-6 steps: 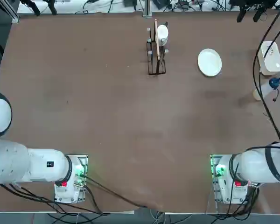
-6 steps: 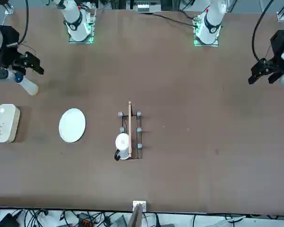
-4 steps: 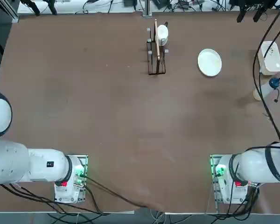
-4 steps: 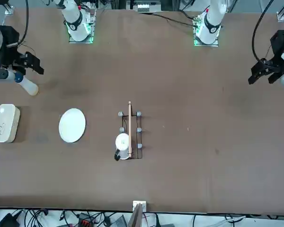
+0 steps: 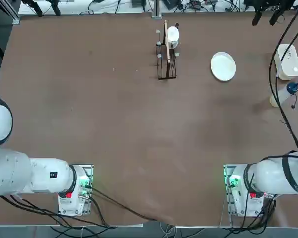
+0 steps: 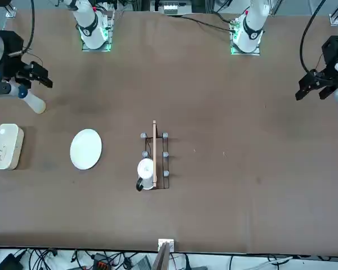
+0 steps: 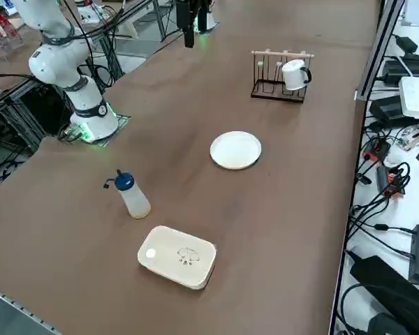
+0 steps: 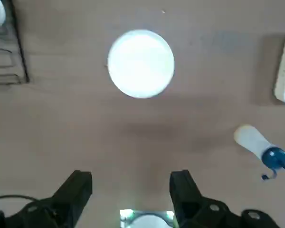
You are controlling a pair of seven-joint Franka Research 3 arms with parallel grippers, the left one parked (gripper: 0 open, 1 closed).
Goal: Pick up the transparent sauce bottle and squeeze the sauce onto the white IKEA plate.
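Observation:
The transparent sauce bottle [image 7: 134, 200] stands upright with its blue cap on, near the table's right edge [image 5: 278, 97] [image 6: 34, 103]. The white IKEA plate [image 5: 223, 66] [image 6: 86, 149] [image 7: 235, 150] lies bare, farther from the robot and inward of the bottle. My right gripper [image 8: 130, 178] hangs high above the table, open, with nothing between its fingers. In the wrist view the plate [image 8: 140, 63] lies ahead of the fingers and the bottle [image 8: 251, 140] off to one side. In the front view the gripper [image 6: 19, 84] shows at the left edge, above the bottle.
A white rounded-rectangle box [image 5: 288, 61] [image 7: 178, 256] lies just beyond the bottle at the table's right edge. A dark wire rack [image 5: 166, 59] holding a white mug [image 7: 293, 73] stands at the far middle. A black cable [image 5: 274, 74] hangs over the bottle area.

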